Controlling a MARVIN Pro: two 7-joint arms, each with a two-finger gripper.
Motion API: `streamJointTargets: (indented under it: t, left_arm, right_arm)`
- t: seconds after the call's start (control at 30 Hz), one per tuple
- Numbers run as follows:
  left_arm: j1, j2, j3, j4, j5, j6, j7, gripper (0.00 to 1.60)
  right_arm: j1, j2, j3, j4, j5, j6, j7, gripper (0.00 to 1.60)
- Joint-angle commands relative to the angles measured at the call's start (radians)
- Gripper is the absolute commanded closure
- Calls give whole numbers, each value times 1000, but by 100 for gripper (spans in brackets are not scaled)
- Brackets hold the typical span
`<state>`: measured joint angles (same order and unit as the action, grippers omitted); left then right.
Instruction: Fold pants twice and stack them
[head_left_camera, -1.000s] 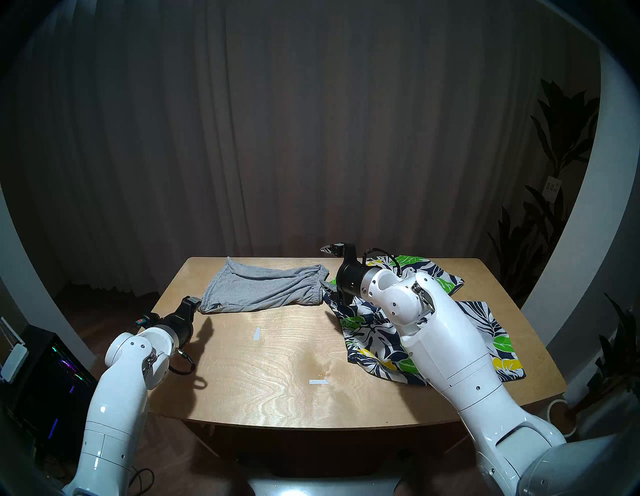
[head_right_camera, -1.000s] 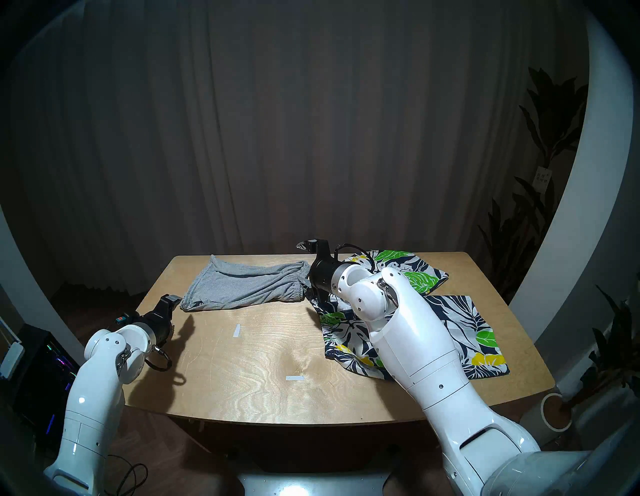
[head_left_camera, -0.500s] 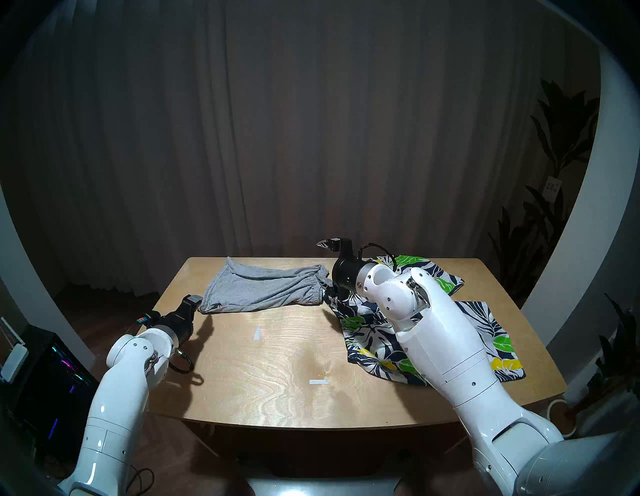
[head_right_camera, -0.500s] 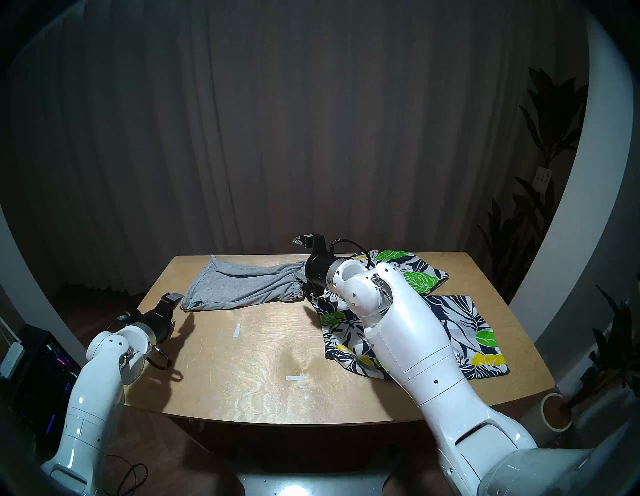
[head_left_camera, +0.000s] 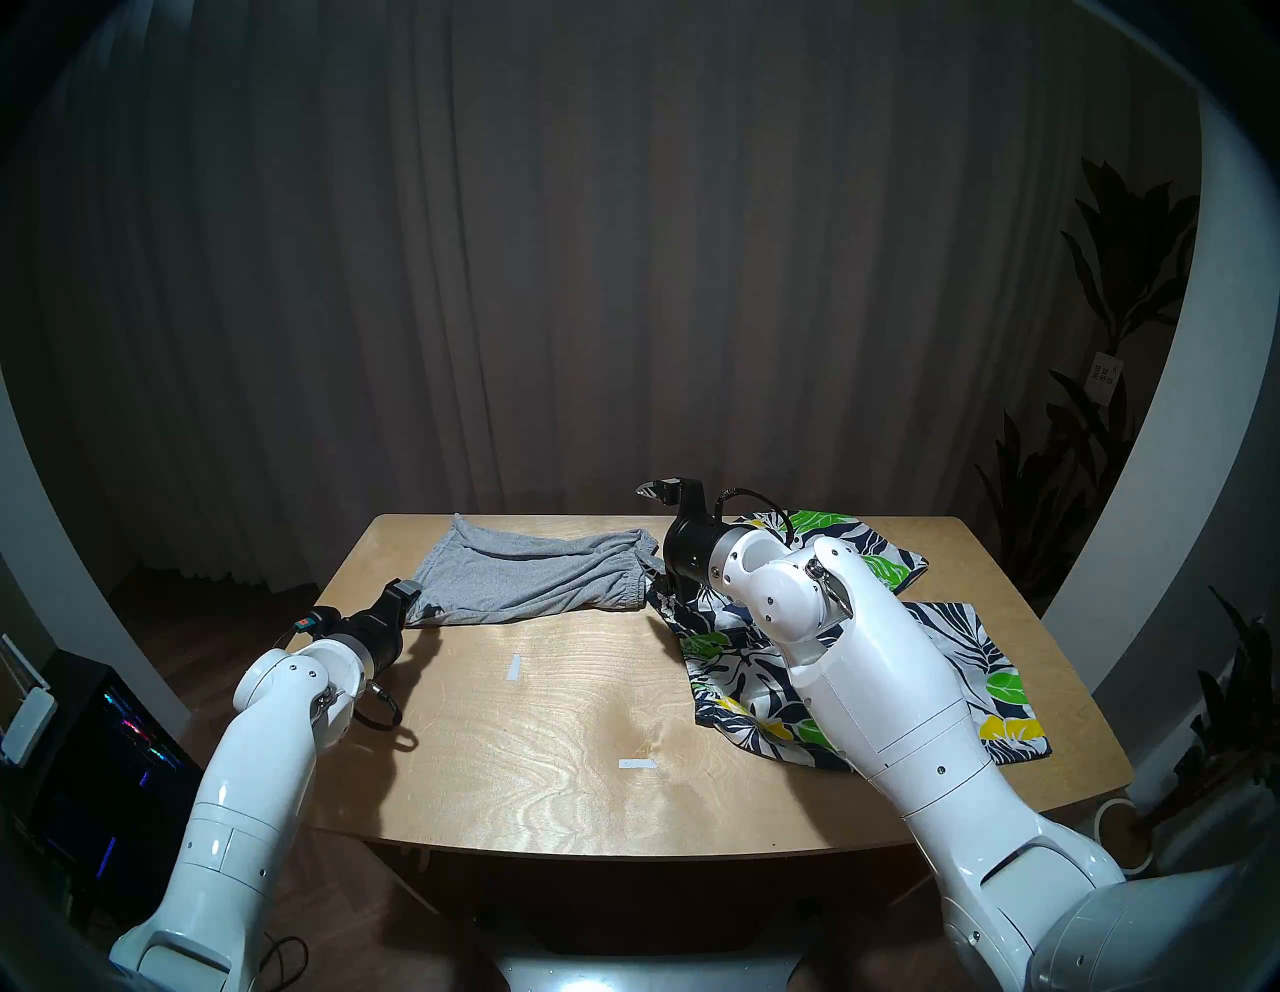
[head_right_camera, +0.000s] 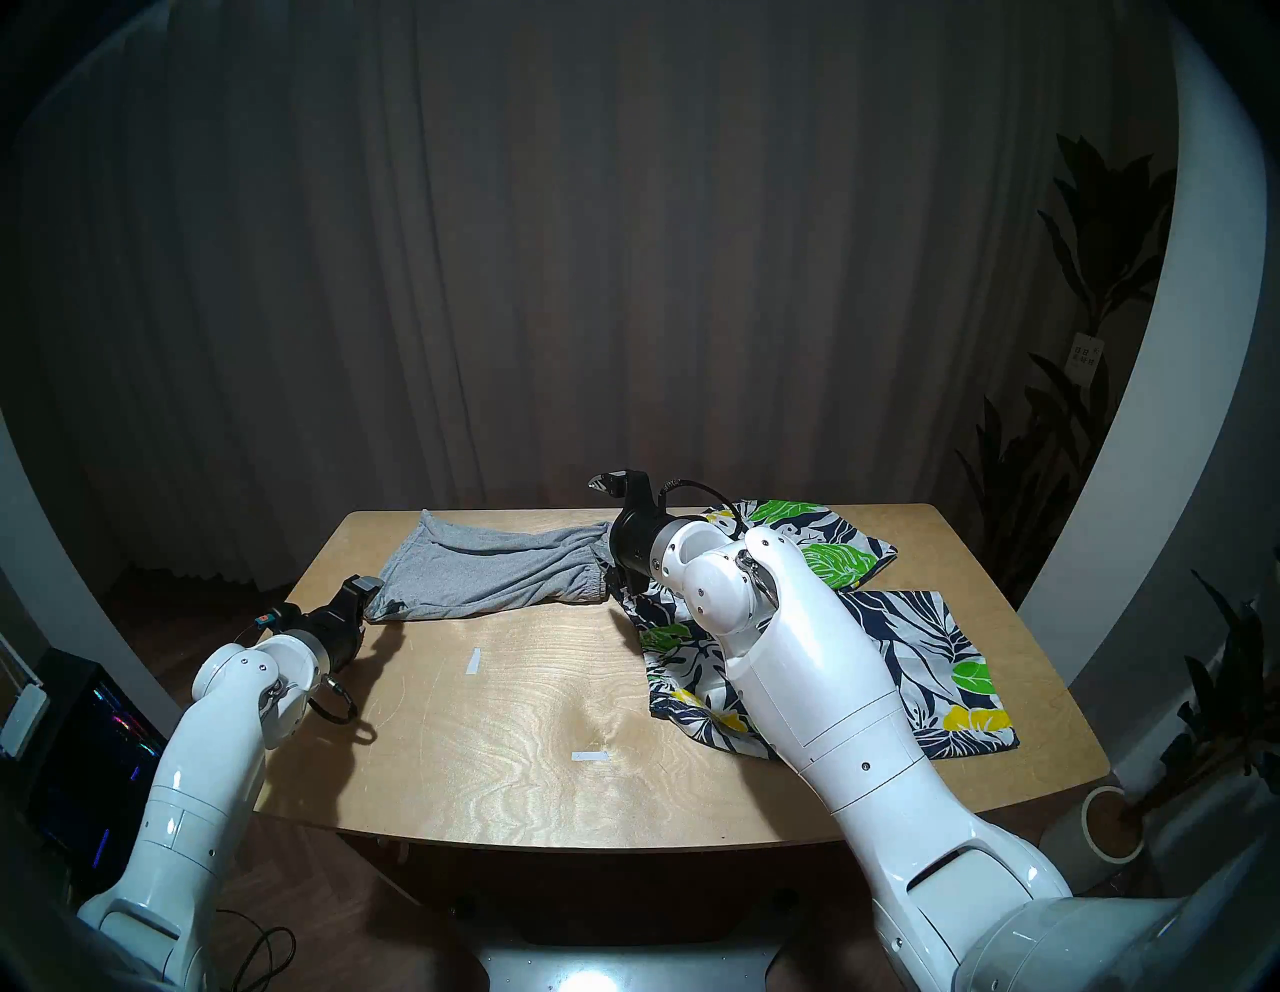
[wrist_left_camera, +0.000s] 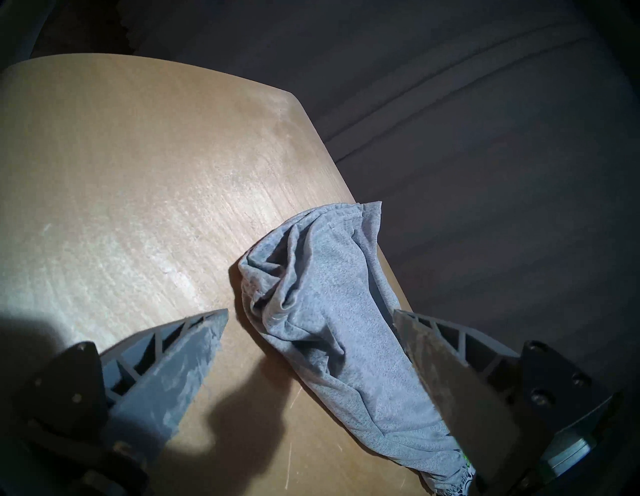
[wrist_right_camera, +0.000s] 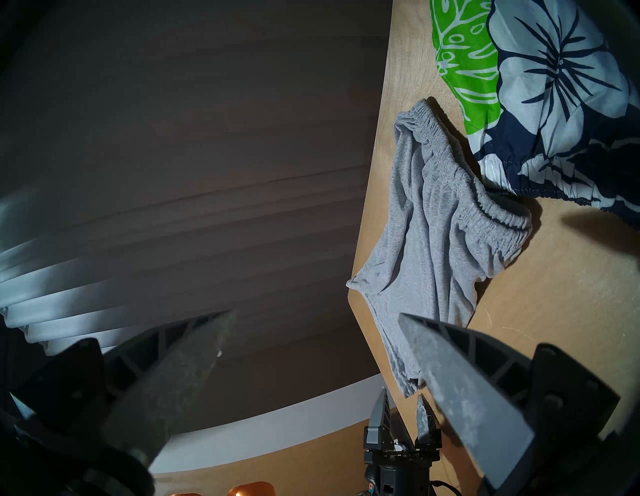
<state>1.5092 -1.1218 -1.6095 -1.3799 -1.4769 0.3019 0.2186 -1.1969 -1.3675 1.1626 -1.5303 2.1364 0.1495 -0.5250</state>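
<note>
The grey shorts (head_left_camera: 533, 575) lie crumpled along the far left of the wooden table (head_left_camera: 554, 783). The navy-white floral shorts (head_left_camera: 963, 644) are spread at the far right, partly hidden under my right arm. My left gripper (wrist_left_camera: 308, 318) is open and low, its fingers either side of the near left hem corner of the grey shorts (wrist_left_camera: 322, 294). My right gripper (wrist_right_camera: 315, 320) is open at the waistband end of the grey shorts (wrist_right_camera: 433, 242). One finger (wrist_right_camera: 194, 353) hangs past the table's far edge and the other is over the cloth. It holds nothing.
Two white tape marks (head_left_camera: 513, 668) (head_left_camera: 637, 764) sit on the bare table middle. A dark curtain hangs close behind the far edge. A lit computer case (head_left_camera: 125, 734) stands left of the table, potted plants (head_left_camera: 1108, 277) at the right.
My left gripper has slid forward and right, so its open fingers now straddle the grey shorts' corner. The right gripper shifted slightly left and stays open.
</note>
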Motion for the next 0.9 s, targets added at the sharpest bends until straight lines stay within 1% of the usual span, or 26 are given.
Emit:
streamJointTargets:
  t: [0.0,0.2,0.5,0.87]
  left_arm:
    - [-56,8,12,-3,9,12,31,0]
    - [-74,6,24,20,17,16,49,0]
    - [-166,-13,68,122,43,14,58,0]
    - [-227,-21,108,208,64,29,21,0]
  right_arm:
    - [21,-9,8,-14,-3,-4,16,0]
    - [24,-13,11,-12,-10,-11,22,0]
    - [27,-17,12,-15,-20,-17,26,0]
    - [34,-18,21,-8,-27,-25,29,0]
